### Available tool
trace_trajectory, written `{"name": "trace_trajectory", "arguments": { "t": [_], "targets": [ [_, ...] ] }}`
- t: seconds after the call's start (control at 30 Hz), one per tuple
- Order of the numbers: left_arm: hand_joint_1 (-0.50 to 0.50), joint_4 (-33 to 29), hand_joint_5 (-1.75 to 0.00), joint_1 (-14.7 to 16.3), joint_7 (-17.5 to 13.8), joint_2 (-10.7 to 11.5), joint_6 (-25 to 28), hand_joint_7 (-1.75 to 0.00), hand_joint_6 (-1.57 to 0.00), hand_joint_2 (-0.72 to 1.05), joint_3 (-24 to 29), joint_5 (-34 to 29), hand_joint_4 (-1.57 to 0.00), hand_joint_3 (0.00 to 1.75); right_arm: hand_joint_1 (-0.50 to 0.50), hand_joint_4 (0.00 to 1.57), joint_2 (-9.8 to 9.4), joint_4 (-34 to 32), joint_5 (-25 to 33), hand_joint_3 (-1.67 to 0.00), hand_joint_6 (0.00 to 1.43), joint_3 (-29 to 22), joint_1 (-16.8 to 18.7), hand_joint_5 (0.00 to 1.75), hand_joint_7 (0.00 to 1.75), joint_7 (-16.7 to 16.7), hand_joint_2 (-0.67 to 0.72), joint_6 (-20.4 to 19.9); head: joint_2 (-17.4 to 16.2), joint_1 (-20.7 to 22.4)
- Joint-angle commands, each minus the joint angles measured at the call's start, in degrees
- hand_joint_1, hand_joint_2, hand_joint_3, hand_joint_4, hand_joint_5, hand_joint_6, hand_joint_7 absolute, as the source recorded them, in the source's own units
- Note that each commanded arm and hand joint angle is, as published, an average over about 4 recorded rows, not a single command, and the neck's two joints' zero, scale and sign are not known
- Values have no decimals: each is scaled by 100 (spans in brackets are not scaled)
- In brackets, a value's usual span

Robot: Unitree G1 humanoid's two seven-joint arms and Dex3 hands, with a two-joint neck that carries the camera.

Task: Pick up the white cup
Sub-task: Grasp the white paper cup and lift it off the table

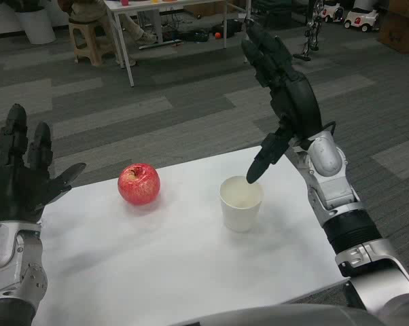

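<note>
Right hand (pixel 286 102): your raised, open hand, fingers extended, thumb tip just above the cup's rim.
Left hand (pixel 24 173): open, fingers upright (idle at table's left edge).
White cup (pixel 241 203): upright on the table (pixel 177 265), right of the apple (pixel 138 183).

One white cup (pixel 241 202), one red apple (pixel 138 183), and two black hands, left hand (pixel 24 173) and right hand (pixel 282 95).

The right hand (pixel 282 102) is raised above the worktop's (pixel 191 272) right edge, fingers (pixel 262 51) extended upward and apart, thumb angled down, holding nothing. Its silver forearm slants up from the lower right corner. The left hand (pixel 21 176) stands upright over the worktop's left edge, palm forward, fingers spread, empty.
</note>
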Motion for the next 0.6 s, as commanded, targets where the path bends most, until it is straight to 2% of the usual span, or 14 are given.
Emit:
{"name": "trace_trajectory", "arguments": {
  "t": [0.03, 0.13, 0.3, 0.43, 0.6],
  "targets": [
    [-50, -2127, 0, 468, 1675, 185, -442, -7, 0, 105, 309, -132, 0, 9, -46, 0, -712, -605, -577, -8, 0, -481, -138, 0, 7, -1220, 34, -168, 377, 243],
    [-50, -2127, 0, 468, 1675, 185, -442, -7, 0, 105, 309, -132, 0, 4, -45, 0, -712, -602, -577, -8, 0, -473, -138, 0, 7, -1210, 34, -168, 136, 135],
    [-50, -2118, 0, 468, 1675, 185, -442, -3, 0, 105, 287, -132, 0, 7, -44, 0, -712, -596, -575, -8, 0, -447, -138, 0, 7, -1174, 34, -165, 102, 138],
    [-50, -2103, 0, 468, 1675, 185, -442, -7, 0, 105, 278, -132, 0, 9, -43, 0, -712, -596, -569, -8, 0, -440, -138, 0, 7, -1170, 34, -159, -180, 116],
    [-50, -2096, 0, 468, 1679, 185, -442, -7, 0, 105, 273, -132, 0, 9, -45, 0, -712, -591, -569, -8, 0, -436, -138, 0, 7, -1166, 34, -159, -182, 109]
  ]
}}
